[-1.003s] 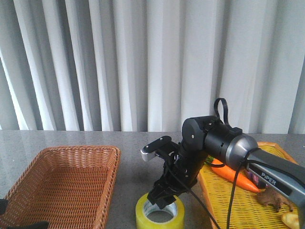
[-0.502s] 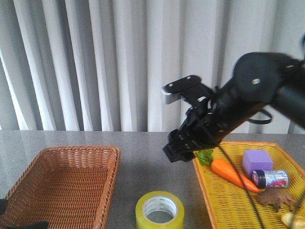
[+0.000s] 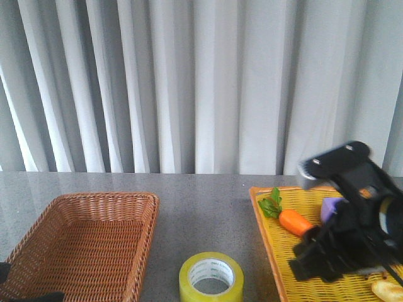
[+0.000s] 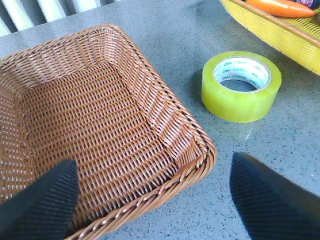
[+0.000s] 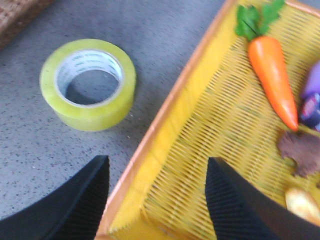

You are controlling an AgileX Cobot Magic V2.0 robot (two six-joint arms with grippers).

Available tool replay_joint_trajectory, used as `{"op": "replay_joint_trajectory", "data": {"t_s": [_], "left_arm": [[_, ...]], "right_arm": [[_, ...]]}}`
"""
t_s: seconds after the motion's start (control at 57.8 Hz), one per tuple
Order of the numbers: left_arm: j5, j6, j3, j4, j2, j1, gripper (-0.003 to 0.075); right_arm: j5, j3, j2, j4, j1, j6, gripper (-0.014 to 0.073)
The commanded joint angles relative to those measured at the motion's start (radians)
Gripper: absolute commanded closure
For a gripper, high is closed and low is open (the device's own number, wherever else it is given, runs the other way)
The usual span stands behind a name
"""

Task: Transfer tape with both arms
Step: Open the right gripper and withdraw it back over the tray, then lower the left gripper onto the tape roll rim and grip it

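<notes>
The tape point(image 3: 211, 277), a wide yellow roll with a white printed core, lies flat on the grey table between the wicker basket and the yellow tray. It also shows in the left wrist view point(image 4: 241, 85) and the right wrist view point(image 5: 88, 83). My right gripper point(image 5: 155, 167) is open and empty, its jaws wide apart above the yellow tray's near left rim, apart from the tape. The right arm point(image 3: 349, 226) hangs over the tray. My left gripper point(image 4: 152, 172) is open and empty above the basket's near corner; in the front view only a dark bit shows at the bottom left.
A brown wicker basket point(image 3: 38, 242) stands at the left and holds nothing point(image 4: 165, 107). A yellow tray point(image 3: 267, 251) at the right holds a carrot point(image 5: 270, 75), a purple block point(image 3: 330, 207), a small jar and brown pieces. White curtains hang behind the table.
My right arm has risen from the tape, then swung right and down over the yellow tray. The tape stays on the table. The left gripper has not moved.
</notes>
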Motion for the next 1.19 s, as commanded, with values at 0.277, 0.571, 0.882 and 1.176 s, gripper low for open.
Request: {"op": "replay_joint_trajectory", "data": {"t_s": [0.277, 0.571, 0.882, 1.176], "left_arm": [[-0.094, -0.005, -0.036, -0.008, -0.002, -0.007, 0.0132], [-0.044, 0.023, -0.102, -0.012, 0.062, -0.008, 0.0132], [0.015, 0.262, -0.305, -0.172, 0.295, -0.025, 0.0132], [0.068, 0.288, -0.539, -0.156, 0.575, -0.170, 0.0134]], "right_arm": [[-0.087, 0.232, -0.226, 0.126, -0.203, -0.038, 0.0180], [-0.082, 0.381, -0.387, 0.239, -0.284, -0.128, 0.0180], [-0.028, 0.394, -0.464, 0.236, -0.284, -0.137, 0.0180], [-0.028, 0.394, -0.464, 0.236, -0.284, -0.137, 0.0180]]}}
